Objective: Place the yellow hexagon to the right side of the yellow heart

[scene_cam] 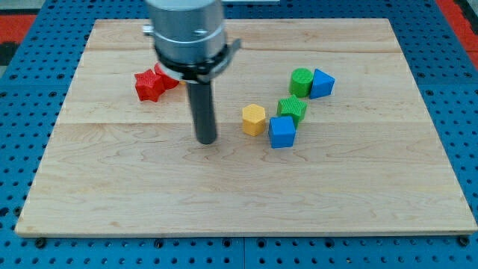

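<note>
While resting on bare wood of the tabletop [112,194], touching no block: my tip [207,142], the lower end of a straight dark rod hanging from a broad grey cylinder. No grasping part on the rod, so nothing held and nothing clamped; just a blunt end set on the boards.

Just off to the view's right of my tip and slightly toward the view's top, apart from it: yellow hexagon [254,119], upright on a flat face. Farther right of my tip, at nearly its level: blue cube [282,132], close beside the hexagon's lower right; whether touching, hard to tell. Pressed against the cube's upper edge, right of the hexagon: ribbed green block [292,109], shape unclear.

Farther right still and well toward the view's top from my tip: rounded green block [302,81] with a second blue block [323,83] touching its right side.

Up and to the view's left of my tip, well apart: red star-like block [149,86], with another red block [168,77] against its right side, partly hidden behind the grey cylinder.
</note>
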